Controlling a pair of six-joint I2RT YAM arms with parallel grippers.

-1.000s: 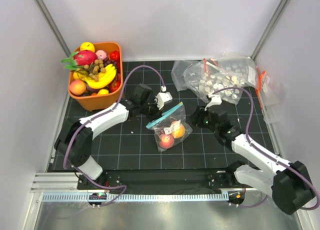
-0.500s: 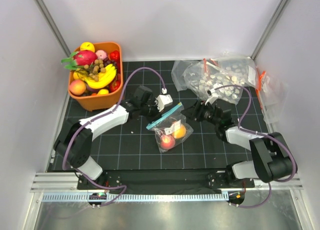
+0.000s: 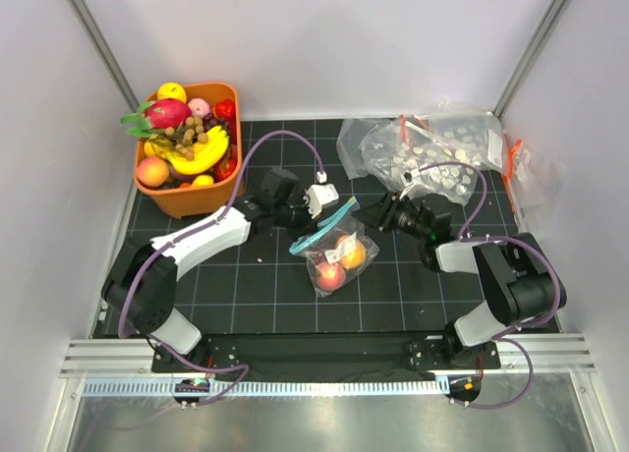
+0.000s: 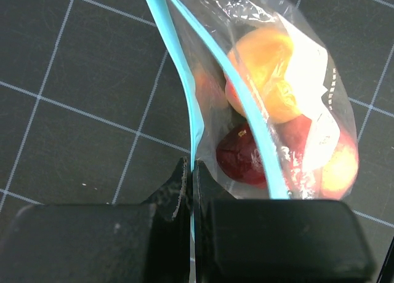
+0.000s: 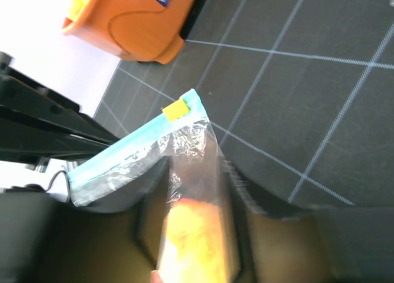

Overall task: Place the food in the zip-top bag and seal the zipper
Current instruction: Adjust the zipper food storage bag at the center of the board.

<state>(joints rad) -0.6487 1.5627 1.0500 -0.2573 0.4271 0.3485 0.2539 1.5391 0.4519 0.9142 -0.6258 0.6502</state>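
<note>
- An orange basket point(image 3: 179, 202) is sitting at the far left corner of the black gridded mat point(image 3: 246, 285), piled with toy fruit, a banana point(image 3: 201, 155) and a dragon fruit point(image 3: 165, 112) among them.
- The left gripper point(image 3: 316, 198) is reaching in from the left, its fingers pressed tight together on the zipper point(image 3: 326, 226) near the middle of the bag's mouth, as its wrist view shows.
- The zip-top bag point(image 3: 339, 241) is lying mid-mat between the two grippers, mouth end raised toward them. In the left wrist view its two teal strips are running apart, leaving the mouth unsealed along that stretch.
- The food is sitting inside the bag: the peach-coloured fruit point(image 3: 329, 276) nearer the arm bases, the orange fruit point(image 3: 352, 256) touching it just beyond.
- The right gripper point(image 3: 376, 214) is straddling the bag's right end, fingers partly spread with clear plastic between them. Whether they are actually pinching it cannot be told.
- A yellow slider tab point(image 5: 176, 109) is showing at that end of the zipper in the right wrist view.
- Bigger speckled bags point(image 3: 432, 157) are lying heaped at the far right.
</note>
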